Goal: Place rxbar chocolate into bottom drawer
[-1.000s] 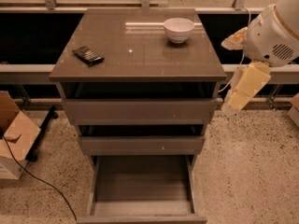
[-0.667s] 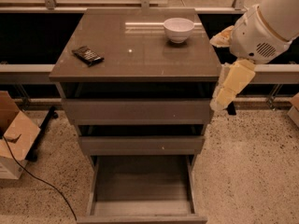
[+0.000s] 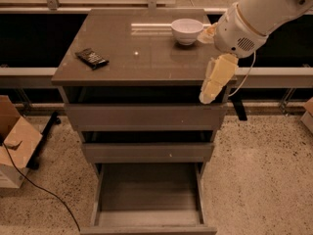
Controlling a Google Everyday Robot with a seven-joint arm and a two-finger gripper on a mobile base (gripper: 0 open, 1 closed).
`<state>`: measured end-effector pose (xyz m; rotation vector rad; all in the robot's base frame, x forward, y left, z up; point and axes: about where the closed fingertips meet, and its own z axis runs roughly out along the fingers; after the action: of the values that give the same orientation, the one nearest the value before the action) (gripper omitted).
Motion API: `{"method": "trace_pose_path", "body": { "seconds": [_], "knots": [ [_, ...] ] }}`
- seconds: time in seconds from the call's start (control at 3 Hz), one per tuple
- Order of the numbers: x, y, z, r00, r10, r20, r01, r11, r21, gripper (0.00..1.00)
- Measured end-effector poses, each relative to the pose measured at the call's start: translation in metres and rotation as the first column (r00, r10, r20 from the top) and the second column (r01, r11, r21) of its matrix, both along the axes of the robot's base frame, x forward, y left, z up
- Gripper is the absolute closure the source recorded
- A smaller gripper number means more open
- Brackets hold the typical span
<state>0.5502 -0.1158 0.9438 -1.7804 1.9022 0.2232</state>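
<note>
hand (image 3: 213, 82) has swung in from off the desk's right side and now hangs at the desk (image 3: 146, 58) right front edge. it's wide open, and it carries no bar. white bowl (image 3: 187, 31) at desk back right, unmoved. rxbar chocolate (image 3: 92, 58) lies flat at desk left front, well apart from the hand, same spot as before. bottom drawer (image 3: 146, 195) under the desk is pulled open, as before. my read: approach underway, pick not yet done.
</note>
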Motion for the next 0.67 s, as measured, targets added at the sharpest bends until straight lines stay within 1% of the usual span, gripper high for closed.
{"method": "trace_pose_path", "body": {
  "seconds": [0.33,0.67],
  "knots": [
    [0.0,0.0,0.0,1.0,0.0,0.0,0.0,1.0,0.0,0.0],
    [0.006,0.011,-0.002,0.9999,-0.005,0.01,0.005,1.0,0.023,0.0]
  ]
}}
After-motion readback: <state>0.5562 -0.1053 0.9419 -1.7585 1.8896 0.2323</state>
